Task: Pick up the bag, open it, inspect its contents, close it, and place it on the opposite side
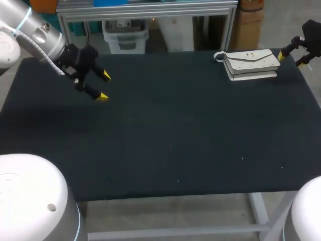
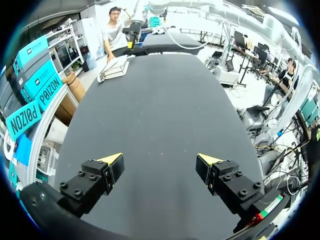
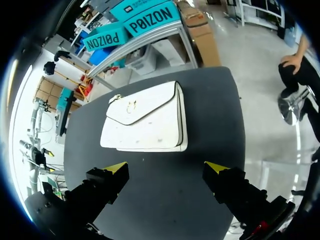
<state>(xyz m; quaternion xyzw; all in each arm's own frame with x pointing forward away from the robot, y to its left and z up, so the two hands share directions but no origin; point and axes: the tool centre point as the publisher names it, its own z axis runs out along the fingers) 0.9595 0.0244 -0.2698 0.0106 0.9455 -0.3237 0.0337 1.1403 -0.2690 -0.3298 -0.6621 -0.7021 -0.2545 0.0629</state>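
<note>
- Table (image 1: 170,145): a dark, flat work surface that fills most of the head view and carries the one task item.
- Bag (image 1: 251,64): white, with a fold-over flap. It lies flat at the table's far right corner, close to the far edge. The flap is down over the front. A small metal clasp (image 3: 131,106) sits on the flap, and a short loop shows at the bag's left end in the head view.
- Right gripper (image 1: 291,59): it comes in from the right side and hangs at the table's far right edge, just beside the bag's right end and clear of it. Its two yellow-tipped fingers stand apart with nothing held between them.
- Right wrist view: the bag (image 3: 145,120) lies ahead of the right gripper (image 3: 166,167), toward one finger's side. Bare table separates the bag from both tips.
- Left gripper (image 1: 104,86): it hangs over the far left part of the table, well apart from the bag. Its fingers are spread wide and hold nothing.
- Left wrist view: only bare table shows between the fingers of the left gripper (image 2: 160,160). The bag (image 2: 114,68) lies far ahead at the opposite end.
</note>
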